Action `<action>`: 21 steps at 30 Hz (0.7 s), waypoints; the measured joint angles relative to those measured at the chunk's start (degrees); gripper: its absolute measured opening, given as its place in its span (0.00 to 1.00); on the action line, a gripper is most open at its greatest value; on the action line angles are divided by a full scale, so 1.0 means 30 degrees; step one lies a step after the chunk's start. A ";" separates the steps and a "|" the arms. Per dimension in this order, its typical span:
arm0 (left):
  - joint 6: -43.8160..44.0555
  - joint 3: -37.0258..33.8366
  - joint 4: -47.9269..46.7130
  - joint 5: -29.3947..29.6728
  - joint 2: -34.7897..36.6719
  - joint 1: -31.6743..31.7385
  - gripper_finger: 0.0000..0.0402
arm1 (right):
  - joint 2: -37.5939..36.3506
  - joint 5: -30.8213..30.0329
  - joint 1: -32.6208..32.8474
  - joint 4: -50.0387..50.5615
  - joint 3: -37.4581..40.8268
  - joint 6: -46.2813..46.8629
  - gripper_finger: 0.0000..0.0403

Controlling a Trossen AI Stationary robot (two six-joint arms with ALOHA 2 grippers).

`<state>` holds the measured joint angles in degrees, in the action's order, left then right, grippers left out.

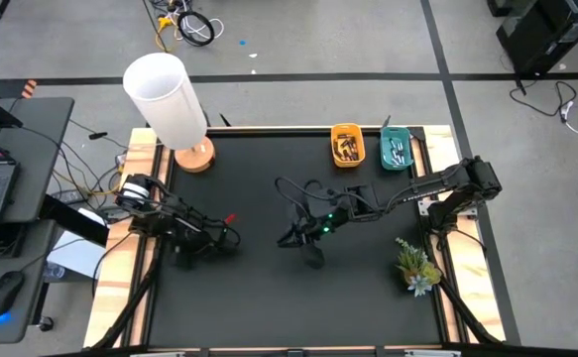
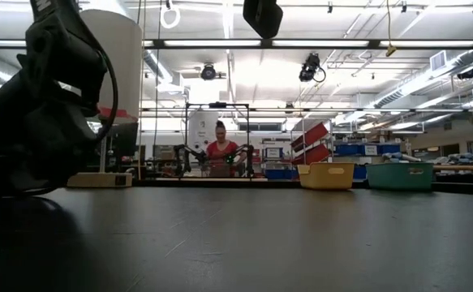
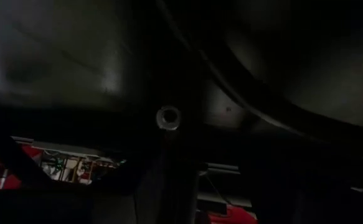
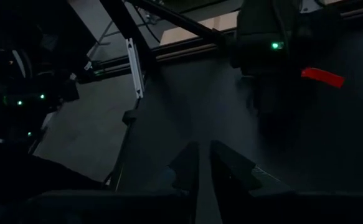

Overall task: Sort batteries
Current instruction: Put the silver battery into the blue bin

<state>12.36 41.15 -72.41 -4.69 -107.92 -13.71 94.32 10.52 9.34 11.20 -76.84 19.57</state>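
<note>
The left pincer (image 1: 231,236) lies low at the tabletop's (image 1: 269,297) left side; I cannot tell how wide it stands. The right pincer (image 4: 200,163) (fingers nearly together, holding nothing) hovers mid-table. The batteries (image 1: 347,149) fill two trays at the far right.

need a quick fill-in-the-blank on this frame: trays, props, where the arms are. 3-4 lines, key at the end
1. The yellow tray sits at the table's far edge directly beside the ____ tray.
2. A small artificial ____ stands near the base of the right arm.
3. The white cylinder rests on a round ____ base at the table's far left corner.
4. The right gripper hangs over the ____ of the black mat.

Missing words: teal; plant; wooden; middle
</note>
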 joint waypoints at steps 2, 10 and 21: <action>0.0261 -0.0097 0.0408 0.0052 0.0000 -0.0171 0.51 | 0.0000 0.0012 -0.0061 0.0000 0.0000 0.0041 0.12; -0.0055 -0.0076 0.1006 0.0652 0.0009 -0.0222 0.42 | 0.0000 0.0364 -0.0191 0.0001 0.0000 0.0093 0.12; -0.1903 0.0470 0.1188 -0.0259 -0.0058 -0.0221 0.27 | -0.0020 0.0855 -0.0537 0.0504 -0.0913 -0.0109 0.12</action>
<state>6.65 42.56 -68.84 -5.47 -108.09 -14.37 94.26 13.08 7.73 12.72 -79.58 19.25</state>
